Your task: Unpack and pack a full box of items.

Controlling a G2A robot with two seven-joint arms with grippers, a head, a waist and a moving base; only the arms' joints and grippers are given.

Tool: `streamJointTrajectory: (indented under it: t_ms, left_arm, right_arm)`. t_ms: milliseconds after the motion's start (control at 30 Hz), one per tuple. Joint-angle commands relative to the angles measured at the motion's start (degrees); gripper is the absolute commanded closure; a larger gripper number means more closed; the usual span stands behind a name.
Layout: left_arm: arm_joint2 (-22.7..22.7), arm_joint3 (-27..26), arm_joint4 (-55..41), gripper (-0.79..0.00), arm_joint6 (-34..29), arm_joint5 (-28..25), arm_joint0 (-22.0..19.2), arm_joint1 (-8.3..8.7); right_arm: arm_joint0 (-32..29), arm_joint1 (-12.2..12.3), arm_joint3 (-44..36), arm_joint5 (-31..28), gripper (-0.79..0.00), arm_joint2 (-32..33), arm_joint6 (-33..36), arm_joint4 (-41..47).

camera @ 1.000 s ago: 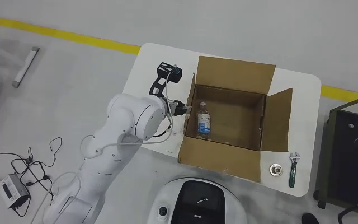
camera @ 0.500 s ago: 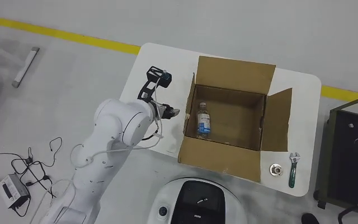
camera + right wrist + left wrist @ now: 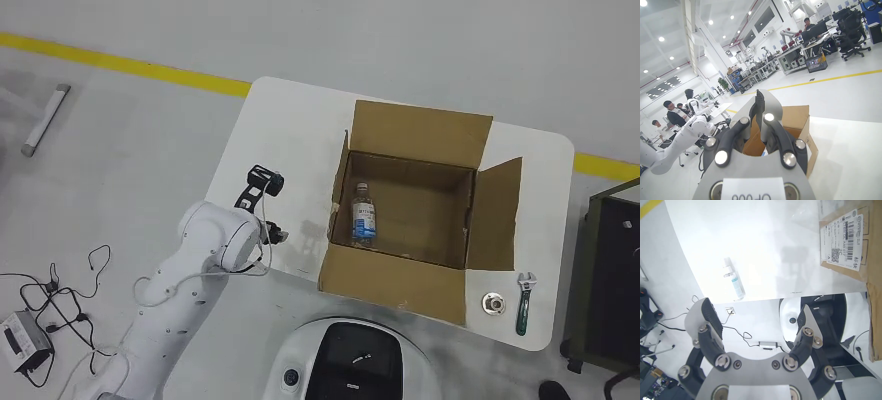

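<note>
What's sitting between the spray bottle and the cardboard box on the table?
Nothing: the left wrist view shows bare table between the spray bottle and the cardboard box.

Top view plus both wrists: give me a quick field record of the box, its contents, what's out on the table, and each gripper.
container: cardboard box, flaps open, on the white table
inside: one water bottle, next to the wall on the left arm's side
out, left side: spray bottle, lying near the table edge
out, right side: wrench and round metal part
left gripper: open, empty, apart from the box
right gripper: shut, empty
</note>
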Motion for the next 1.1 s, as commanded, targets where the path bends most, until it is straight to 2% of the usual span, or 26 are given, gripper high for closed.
streamJointTrajectory:
  t_ms: [0,233,300,400,600,900,1067]
  left_arm:
    - [0.04,0.17,0.42,-0.785,0.0,0.31,-0.1,0.0]
    - [0.04,0.17,0.42,-0.785,0.0,0.31,-0.1,0.0]
    - [0.29,0.85,-0.45,-0.785,2.45,-0.38,0.84,-0.05]
    - [0.32,3.93,-1.0,-0.785,4.4,-1.08,0.91,-0.12]
    - [-0.43,12.73,-3.05,-0.785,6.23,-1.69,-1.55,-0.32]
    - [1.38,25.43,-0.45,-0.785,11.55,-3.17,-5.44,-0.75]
    - [1.38,25.43,-0.45,-0.785,11.55,-3.17,-5.44,-0.75]
  right_arm:
    - [0.0,0.0,0.0,0.0,0.0,0.0,0.0,0.0]
    - [0.0,0.0,0.0,0.0,0.0,0.0,0.0,0.0]
    - [0.0,0.0,0.0,0.0,0.0,0.0,0.0,0.0]
    - [0.0,0.0,0.0,0.0,0.0,0.0,0.0,0.0]
    - [0.0,0.0,0.0,0.0,0.0,0.0,0.0,0.0]
    - [0.0,0.0,0.0,0.0,0.0,0.0,0.0,0.0]
    - [0.0,0.0,0.0,0.0,0.0,0.0,0.0,0.0]
